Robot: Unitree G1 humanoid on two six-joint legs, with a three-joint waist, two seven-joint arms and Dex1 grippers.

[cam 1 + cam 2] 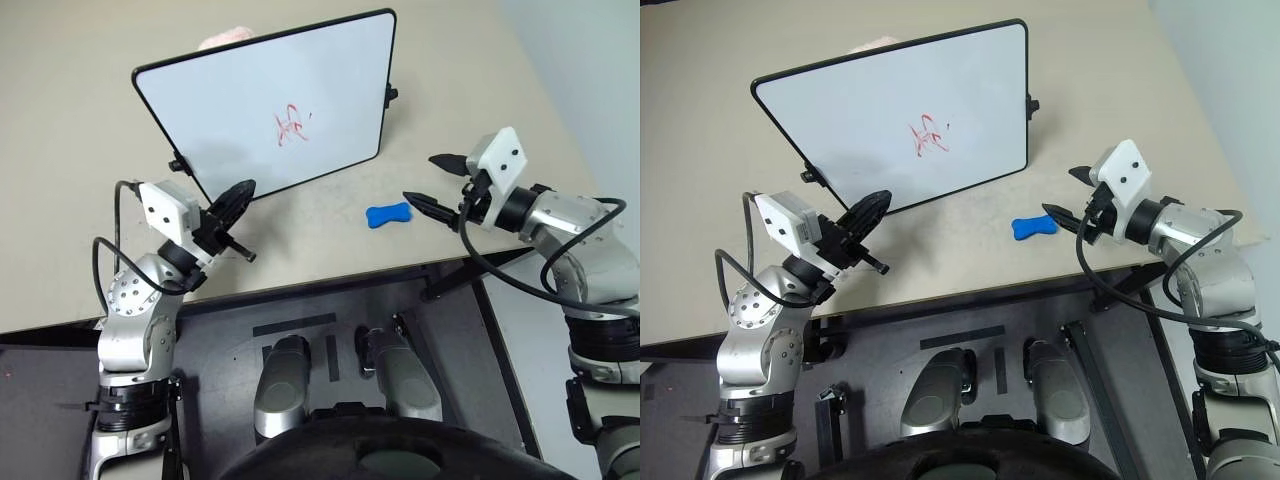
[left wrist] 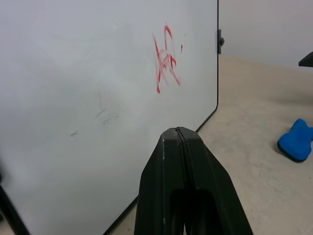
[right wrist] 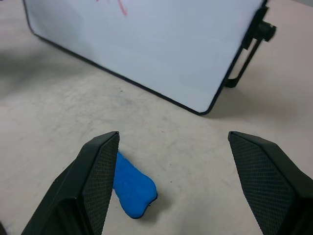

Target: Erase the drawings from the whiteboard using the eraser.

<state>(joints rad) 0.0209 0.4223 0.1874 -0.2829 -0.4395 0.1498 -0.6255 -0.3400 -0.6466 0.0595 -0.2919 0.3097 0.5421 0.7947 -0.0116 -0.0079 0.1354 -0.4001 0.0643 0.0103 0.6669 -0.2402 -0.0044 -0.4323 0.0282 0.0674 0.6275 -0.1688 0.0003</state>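
Whiteboard (image 1: 270, 100): stands tilted on the table (image 1: 480, 90), red drawings (image 1: 290, 126) near its middle.
Right gripper (image 1: 436, 182): fingers wide apart, empty, close to the eraser.
Left gripper (image 1: 236, 198): fingers pressed together, at the board's lower edge.
Eraser (image 1: 388, 214): flat on the table, just beside the right gripper's lower finger.

Whiteboard (image 1: 250, 110): glossy smooth white face w/ faint grey smudges, thin black frame, prob. plastic; small black side knob, matt. Drawings (image 1: 291, 126): thin red marker ink, streaky, partly smeared. Eraser (image 1: 388, 214): bright blue, matt, looks soft/foam-like, rounded edges. Table (image 1: 80, 230): pale beige top, matt, slightly mottled w/ small dark specks. Left gripper (image 1: 237, 200): jaws black, matt, smooth plastic, seam between them closed. Right gripper (image 3: 168, 147): jaws black w/ fine cross-hatch texture on inner faces, standing apart. Wrist housings white plastic, smooth; arm links silver metal, satin sheen; cables black, rubbery.
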